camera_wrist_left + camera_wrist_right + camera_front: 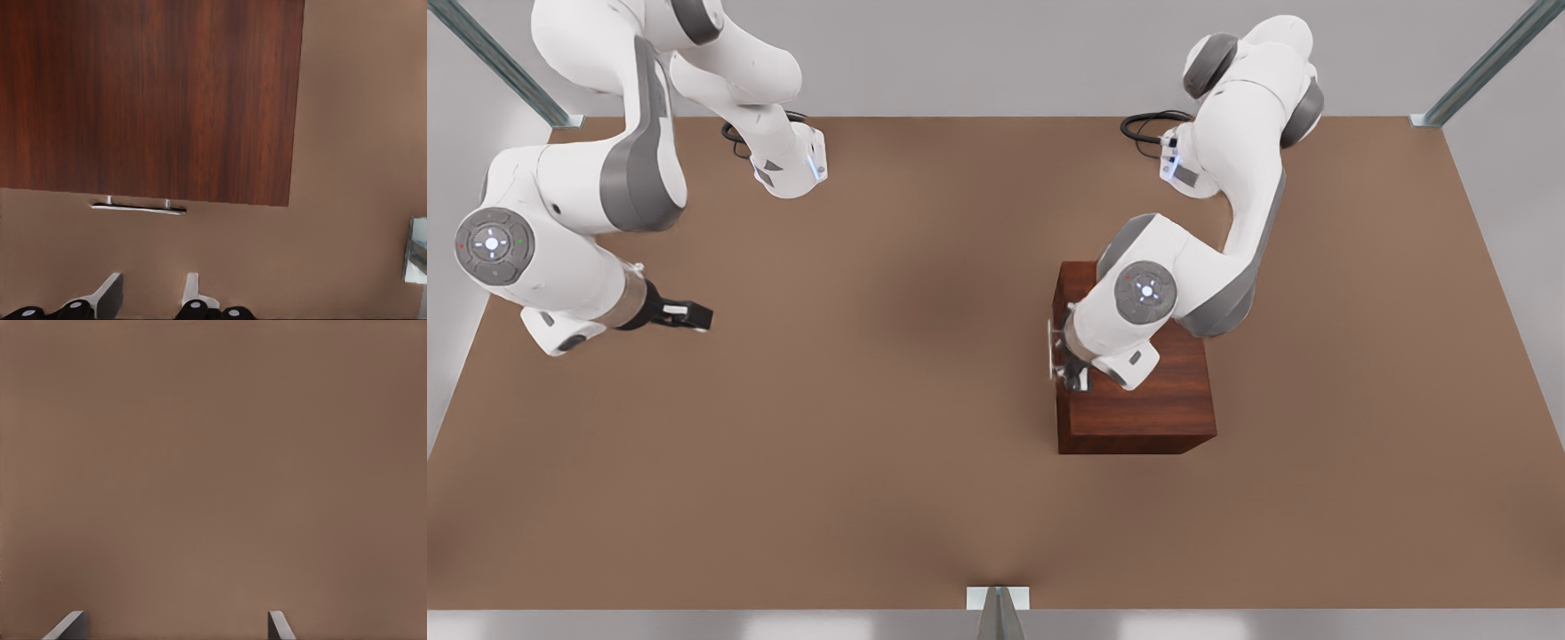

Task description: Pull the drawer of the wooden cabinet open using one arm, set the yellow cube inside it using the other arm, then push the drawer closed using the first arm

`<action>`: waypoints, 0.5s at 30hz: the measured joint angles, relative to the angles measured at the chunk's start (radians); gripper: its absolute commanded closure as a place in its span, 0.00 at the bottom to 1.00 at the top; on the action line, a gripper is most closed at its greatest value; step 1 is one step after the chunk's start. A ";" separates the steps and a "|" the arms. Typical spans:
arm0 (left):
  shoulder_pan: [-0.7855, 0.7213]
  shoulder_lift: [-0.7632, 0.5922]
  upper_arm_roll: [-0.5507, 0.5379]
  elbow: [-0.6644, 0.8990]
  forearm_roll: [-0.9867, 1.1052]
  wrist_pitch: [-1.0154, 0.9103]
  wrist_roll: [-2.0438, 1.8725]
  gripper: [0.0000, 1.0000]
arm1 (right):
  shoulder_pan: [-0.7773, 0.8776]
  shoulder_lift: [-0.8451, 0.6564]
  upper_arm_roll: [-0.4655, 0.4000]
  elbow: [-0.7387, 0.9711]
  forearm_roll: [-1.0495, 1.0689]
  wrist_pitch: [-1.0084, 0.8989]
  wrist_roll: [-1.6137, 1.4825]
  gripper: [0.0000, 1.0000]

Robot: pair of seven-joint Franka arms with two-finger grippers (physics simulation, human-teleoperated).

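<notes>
Seeing left end effector (1069,373): fingers spread, just off the handle (139,208) of the wooden cabinet (1138,400)
Right end effector (694,314): we see it spread over bare table (871,444)

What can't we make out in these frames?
1. Cabinet front face: front view, edge-on and covered by the left gripper.
2. Handle standoff: left wrist view looks straight down on it.
3. Right gripper fingers: right wrist view, cut off by the frame edge.
4. Yellow cube's whereabouts: cannot tell.

I'm working in a simulated robot test cell: a bare brown table (889,427), plain grey walls (996,53), metal frame struts (1485,67) at the corners, two arms mounted at the far edge.
</notes>
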 measured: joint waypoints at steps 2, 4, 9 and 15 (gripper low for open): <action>0.084 -0.057 0.004 0.004 0.027 -0.132 0.138 0.00 | -0.013 -0.022 0.001 -0.017 0.008 0.002 -0.004 0.00; 0.159 -0.147 0.010 -0.024 0.094 -0.246 0.310 0.00 | -0.028 -0.071 0.001 -0.067 0.014 0.006 -0.013 0.00; 0.190 -0.459 0.067 -0.432 0.137 -0.260 0.755 0.00 | -0.028 -0.102 0.001 -0.117 0.023 0.023 -0.031 0.00; 0.183 -0.384 0.059 -0.345 0.070 -0.303 1.142 0.00 | -0.042 -0.122 0.001 -0.154 0.032 0.050 -0.052 0.00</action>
